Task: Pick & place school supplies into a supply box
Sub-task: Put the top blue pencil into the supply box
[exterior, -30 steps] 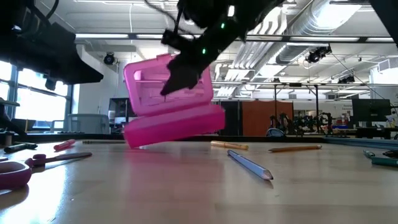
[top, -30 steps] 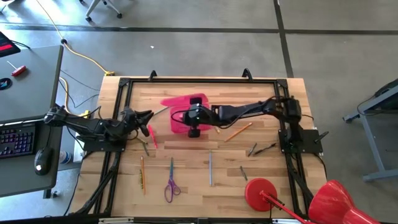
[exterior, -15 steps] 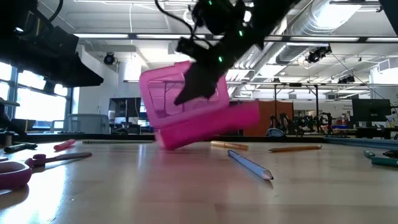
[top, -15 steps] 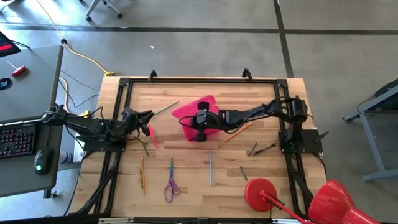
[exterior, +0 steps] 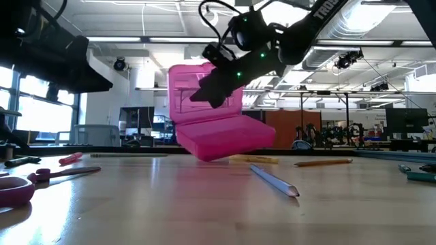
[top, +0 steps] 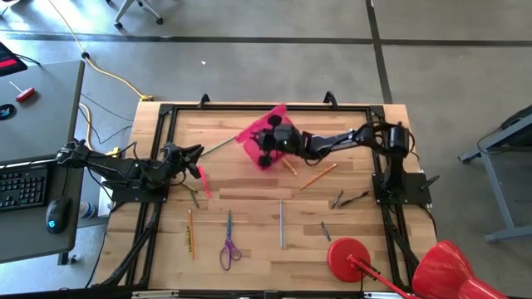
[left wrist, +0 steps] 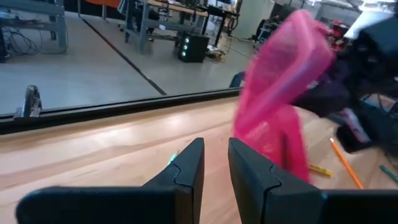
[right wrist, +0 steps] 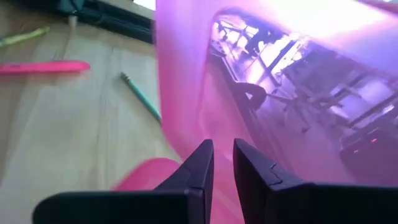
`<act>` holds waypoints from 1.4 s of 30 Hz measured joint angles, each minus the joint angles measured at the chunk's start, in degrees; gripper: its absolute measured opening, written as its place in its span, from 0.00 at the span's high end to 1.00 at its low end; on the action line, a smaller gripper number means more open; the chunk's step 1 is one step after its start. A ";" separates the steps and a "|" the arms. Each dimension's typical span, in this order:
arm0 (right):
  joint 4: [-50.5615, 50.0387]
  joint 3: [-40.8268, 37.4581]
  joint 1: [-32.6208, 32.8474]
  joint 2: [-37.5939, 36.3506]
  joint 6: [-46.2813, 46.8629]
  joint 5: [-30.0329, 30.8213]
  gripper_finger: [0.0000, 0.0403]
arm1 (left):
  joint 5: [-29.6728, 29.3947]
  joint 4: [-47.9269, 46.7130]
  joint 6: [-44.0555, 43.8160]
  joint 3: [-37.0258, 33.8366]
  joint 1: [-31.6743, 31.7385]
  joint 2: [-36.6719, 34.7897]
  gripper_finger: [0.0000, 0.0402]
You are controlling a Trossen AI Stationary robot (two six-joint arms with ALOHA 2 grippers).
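A red round disc (top: 346, 256) lies near the keyboard desk (top: 37, 158).

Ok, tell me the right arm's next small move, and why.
Probably lower the supply box flat onto the table: the right gripper holds it tilted, open side mostly up. The pens and pencils lie loose on the wood.

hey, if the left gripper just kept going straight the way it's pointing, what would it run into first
Probably the pink supply box, tilted in the right gripper ahead of the left gripper; only a pencil on the table lies between, though depth is unclear.
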 joint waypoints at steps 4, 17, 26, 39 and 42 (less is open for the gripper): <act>-2.09 0.05 -2.78 0.00 2.85 -3.79 0.91 | 0.37 -0.10 0.00 0.00 0.00 -0.02 0.74; -9.92 -0.30 -8.49 0.00 4.44 -3.40 0.92 | 0.76 -0.58 0.29 0.00 0.00 -0.02 0.74; -10.49 -0.30 -6.08 0.00 5.05 -14.72 0.92 | 2.90 -1.00 -1.52 0.00 0.00 0.00 0.74; -10.56 -0.30 2.12 -0.40 4.48 -15.28 0.89 | 7.46 16.78 10.54 0.51 0.00 5.24 0.74; -10.56 -0.30 4.00 -0.52 4.48 -15.27 0.88 | 7.86 15.06 15.27 3.97 0.00 5.60 0.74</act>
